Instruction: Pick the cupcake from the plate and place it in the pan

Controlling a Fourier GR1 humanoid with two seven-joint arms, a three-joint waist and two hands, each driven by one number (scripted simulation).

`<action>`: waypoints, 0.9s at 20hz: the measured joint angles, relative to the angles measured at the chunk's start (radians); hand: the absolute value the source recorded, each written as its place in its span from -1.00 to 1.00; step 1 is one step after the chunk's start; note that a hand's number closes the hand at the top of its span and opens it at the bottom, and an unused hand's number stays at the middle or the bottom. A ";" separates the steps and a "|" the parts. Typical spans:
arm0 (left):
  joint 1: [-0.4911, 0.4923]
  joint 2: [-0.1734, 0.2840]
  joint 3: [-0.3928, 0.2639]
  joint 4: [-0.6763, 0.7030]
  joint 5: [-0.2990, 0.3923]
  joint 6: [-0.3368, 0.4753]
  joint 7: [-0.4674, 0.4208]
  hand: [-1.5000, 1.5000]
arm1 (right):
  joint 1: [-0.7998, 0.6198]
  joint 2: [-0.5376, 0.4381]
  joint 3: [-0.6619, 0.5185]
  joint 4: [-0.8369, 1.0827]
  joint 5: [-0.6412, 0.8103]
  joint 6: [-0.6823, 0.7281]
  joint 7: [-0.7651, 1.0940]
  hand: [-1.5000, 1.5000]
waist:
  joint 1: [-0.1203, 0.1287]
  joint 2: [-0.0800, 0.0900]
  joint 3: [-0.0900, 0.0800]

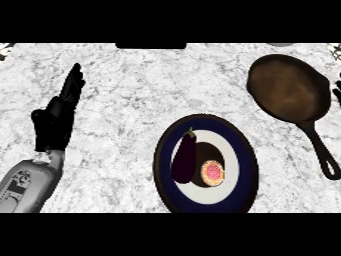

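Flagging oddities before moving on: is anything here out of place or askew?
Only one thing: an eggplant lies on the plate beside the cupcake, and the task doesn't mention it. The pan sits flat; nothing is spilled.

The cupcake (212, 172) is small and round, with a pink top and an orange-brown edge. It sits on the plate (241, 150), right of the plate's middle and low on it. The plate is round, with a dark blue rim and a white ring around a dark brown centre. The pan (287, 86) is dark brown, well apart at the upper right, its long handle pointing down and to the right.
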 measured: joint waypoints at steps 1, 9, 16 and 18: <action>0.003 0.000 0.008 0.002 0.005 -0.005 -0.014 0.00 | -0.004 0.001 0.002 -0.021 -0.019 0.031 -0.004 1.00 | -0.003 0.004 0.002; 0.092 -0.101 -0.066 -0.046 0.069 -0.073 -0.120 0.00 | -0.125 0.092 0.160 -0.155 -0.116 0.364 -0.180 -1.00 | 0.036 0.019 0.008; 0.190 -0.134 -0.083 -0.059 0.091 -0.113 -0.210 0.00 | -0.053 0.008 0.173 -0.114 -0.050 0.648 -0.469 -1.00 | 0.006 0.023 0.010; 0.206 -0.135 -0.079 -0.064 0.095 -0.125 -0.221 0.00 | -0.075 -0.007 0.173 -0.089 0.013 0.672 -0.529 -1.00 | 0.005 0.023 0.010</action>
